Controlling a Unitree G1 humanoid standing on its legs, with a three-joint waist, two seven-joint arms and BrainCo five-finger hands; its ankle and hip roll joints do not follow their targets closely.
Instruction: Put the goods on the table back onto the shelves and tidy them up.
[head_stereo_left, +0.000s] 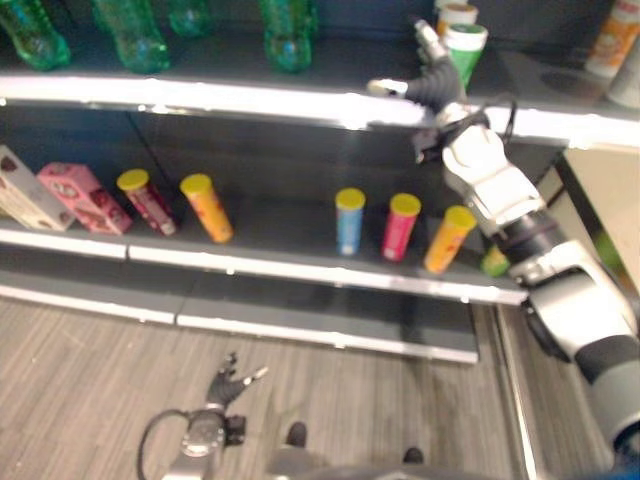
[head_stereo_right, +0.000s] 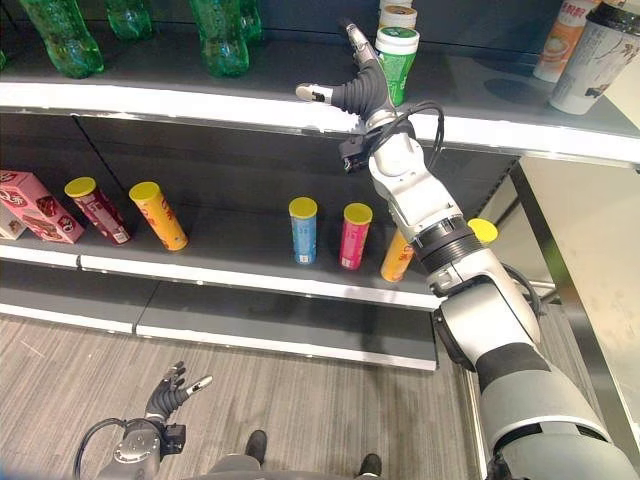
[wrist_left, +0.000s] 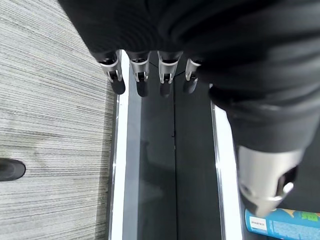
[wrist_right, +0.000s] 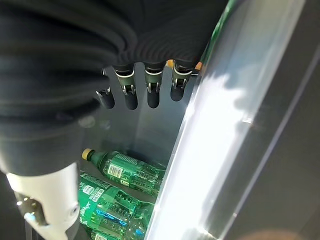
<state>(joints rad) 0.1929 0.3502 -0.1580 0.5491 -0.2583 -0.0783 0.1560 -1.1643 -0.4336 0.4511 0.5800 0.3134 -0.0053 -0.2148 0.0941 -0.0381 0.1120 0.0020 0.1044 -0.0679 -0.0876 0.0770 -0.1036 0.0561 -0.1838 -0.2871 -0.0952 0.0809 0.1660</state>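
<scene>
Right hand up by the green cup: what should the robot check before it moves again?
1. Right hand empty: ok, fingers straight, nothing held.
2. Green cup upright on the top shelf: ok.
3. Gap between right hand and green cup: cannot tell, they look very close.
4. Left hand out of the way: ok, low over the floor, open.
5. Cans on the middle shelf: ok, the red can and yellow can stand upright.
6. Green bottles upright: ok.
</scene>
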